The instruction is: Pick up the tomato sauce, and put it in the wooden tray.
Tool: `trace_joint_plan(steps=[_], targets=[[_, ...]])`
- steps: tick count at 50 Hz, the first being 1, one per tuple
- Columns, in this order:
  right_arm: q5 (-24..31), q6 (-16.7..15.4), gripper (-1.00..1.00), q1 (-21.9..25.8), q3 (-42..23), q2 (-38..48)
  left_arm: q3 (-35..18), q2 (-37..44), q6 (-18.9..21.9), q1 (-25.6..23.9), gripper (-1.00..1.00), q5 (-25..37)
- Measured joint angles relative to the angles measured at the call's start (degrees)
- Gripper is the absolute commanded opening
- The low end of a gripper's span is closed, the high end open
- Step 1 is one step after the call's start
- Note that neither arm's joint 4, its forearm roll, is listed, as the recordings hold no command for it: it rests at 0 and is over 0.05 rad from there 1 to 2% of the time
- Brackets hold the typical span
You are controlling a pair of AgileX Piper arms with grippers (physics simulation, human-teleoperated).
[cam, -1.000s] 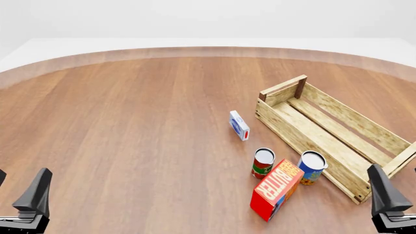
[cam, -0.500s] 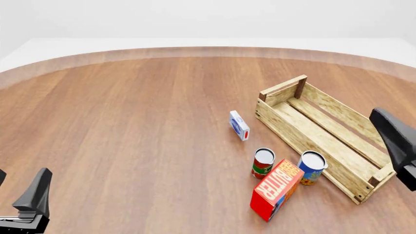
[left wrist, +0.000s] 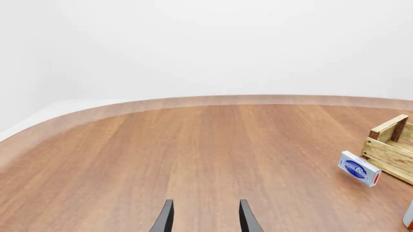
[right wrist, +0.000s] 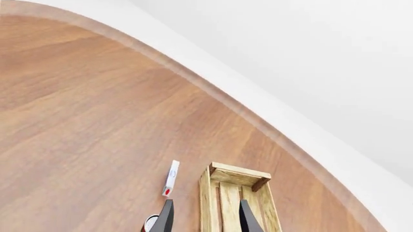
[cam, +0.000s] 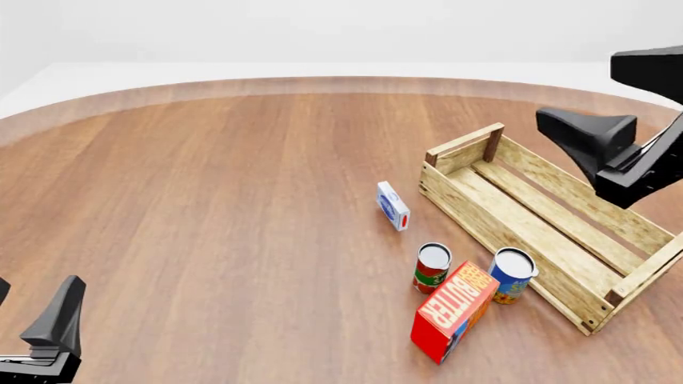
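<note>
The tomato sauce (cam: 431, 268), a small can with a red and green label and a silver-white top, stands upright on the table just in front of the wooden tray (cam: 466, 210). Its top peeks in at the edge of the right wrist view (right wrist: 151, 224). The tray of light slats is empty and also shows in the right wrist view (right wrist: 206, 193) and the left wrist view (left wrist: 387, 150). My right gripper (cam: 578, 88) is open and empty, high above the tray's far right side; its fingers (right wrist: 166, 217) frame the tray. My left gripper (cam: 27, 312) is open and empty at the near left.
A blue-and-yellow can (cam: 511, 276) stands right of the tomato sauce, against the tray's wall. A red butter box (cam: 453, 312) leans just in front of both cans. A small blue-and-white box (cam: 393, 206) stands behind the tomato sauce, left of the tray.
My right arm has risen from the near right corner and swung back and up over the tray's far right side. The left arm and all the objects have stayed put.
</note>
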Motion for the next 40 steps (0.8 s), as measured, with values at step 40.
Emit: trace_joint_plan(steps=[40], targets=[[-3.1,5.1,1.0,3.6,-0.7,28.6,0.0,0.0,0.0,0.0,1.0,0.0]])
